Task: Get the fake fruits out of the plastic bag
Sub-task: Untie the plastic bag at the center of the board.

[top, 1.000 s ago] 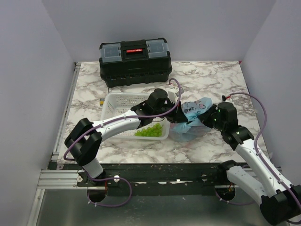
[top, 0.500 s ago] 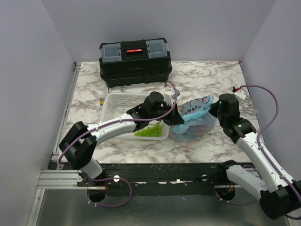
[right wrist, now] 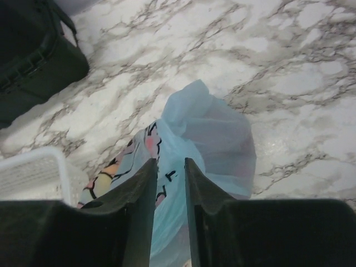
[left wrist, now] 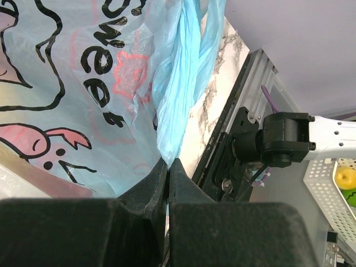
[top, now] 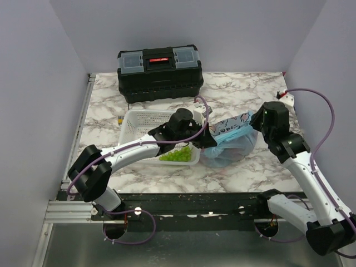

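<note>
We see a white mesh plastic basket (top: 139,119) holding pale green grapes (top: 177,154). Beside it, the left gripper (left wrist: 168,164) clamps its jaws on a twisted handle of the thin light-blue printed plastic bag (top: 231,146), which rests on the marble tabletop (top: 233,94) (contents unclear to us). The right gripper (right wrist: 169,164), jaws slightly parted, hangs over the bag's right end.

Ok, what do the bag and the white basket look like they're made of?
The plastic bag: thin translucent light-blue film, crinkled and faintly glossy, with a print. The basket: probably rigid white plastic, judging by its moulded mesh walls.
</note>
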Action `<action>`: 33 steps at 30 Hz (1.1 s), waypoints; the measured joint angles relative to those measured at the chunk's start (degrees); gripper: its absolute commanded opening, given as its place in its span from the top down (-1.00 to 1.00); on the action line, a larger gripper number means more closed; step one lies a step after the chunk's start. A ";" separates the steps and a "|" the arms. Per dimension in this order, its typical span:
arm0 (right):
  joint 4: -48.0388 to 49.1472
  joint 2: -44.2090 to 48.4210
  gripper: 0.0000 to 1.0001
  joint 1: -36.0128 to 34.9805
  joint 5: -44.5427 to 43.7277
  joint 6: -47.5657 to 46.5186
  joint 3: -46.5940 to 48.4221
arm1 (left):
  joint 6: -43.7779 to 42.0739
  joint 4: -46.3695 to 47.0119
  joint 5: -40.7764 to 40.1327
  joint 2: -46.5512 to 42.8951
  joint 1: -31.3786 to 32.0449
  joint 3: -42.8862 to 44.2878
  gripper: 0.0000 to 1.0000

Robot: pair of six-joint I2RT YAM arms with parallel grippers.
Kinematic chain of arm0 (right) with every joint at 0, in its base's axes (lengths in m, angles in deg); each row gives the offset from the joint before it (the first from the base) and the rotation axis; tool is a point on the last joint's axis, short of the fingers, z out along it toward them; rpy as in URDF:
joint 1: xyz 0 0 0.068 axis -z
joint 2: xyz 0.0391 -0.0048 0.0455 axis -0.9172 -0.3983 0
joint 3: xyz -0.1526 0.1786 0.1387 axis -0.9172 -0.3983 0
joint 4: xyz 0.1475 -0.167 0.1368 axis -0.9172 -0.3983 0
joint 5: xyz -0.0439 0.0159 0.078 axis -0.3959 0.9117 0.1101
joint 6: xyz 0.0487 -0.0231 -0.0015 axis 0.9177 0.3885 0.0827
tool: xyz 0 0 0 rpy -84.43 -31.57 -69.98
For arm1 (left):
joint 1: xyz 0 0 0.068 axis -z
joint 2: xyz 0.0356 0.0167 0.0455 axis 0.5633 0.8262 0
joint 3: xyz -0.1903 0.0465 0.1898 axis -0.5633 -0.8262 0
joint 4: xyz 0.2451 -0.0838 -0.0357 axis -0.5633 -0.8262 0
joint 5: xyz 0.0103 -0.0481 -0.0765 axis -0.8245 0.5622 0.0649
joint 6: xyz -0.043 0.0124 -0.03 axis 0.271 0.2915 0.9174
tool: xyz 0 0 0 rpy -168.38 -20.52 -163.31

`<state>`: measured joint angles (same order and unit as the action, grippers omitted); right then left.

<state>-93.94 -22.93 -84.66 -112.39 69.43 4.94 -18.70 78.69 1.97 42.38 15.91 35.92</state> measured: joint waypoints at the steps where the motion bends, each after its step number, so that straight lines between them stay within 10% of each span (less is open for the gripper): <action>1: -0.76 0.33 0.23 0.09 1.62 -0.26 0.22 | -0.07 -0.20 0.00 0.02 0.00 0.07 1.00; 5: -5.14 2.91 -0.13 0.11 7.87 -0.42 0.26 | -0.57 -0.79 0.02 0.24 0.00 0.55 1.00; 14: -8.39 9.14 -0.22 0.11 22.14 2.71 -1.55 | -0.98 -1.01 0.37 1.38 0.00 1.16 1.00; 33: 2.47 6.47 0.54 0.13 29.14 9.53 -10.86 | 0.00 -0.85 0.98 1.44 0.00 1.05 1.00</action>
<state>-91.47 -16.46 -84.53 -83.25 78.96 -5.92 -18.70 77.84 2.95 43.82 15.91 36.96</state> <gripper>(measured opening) 0.289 0.006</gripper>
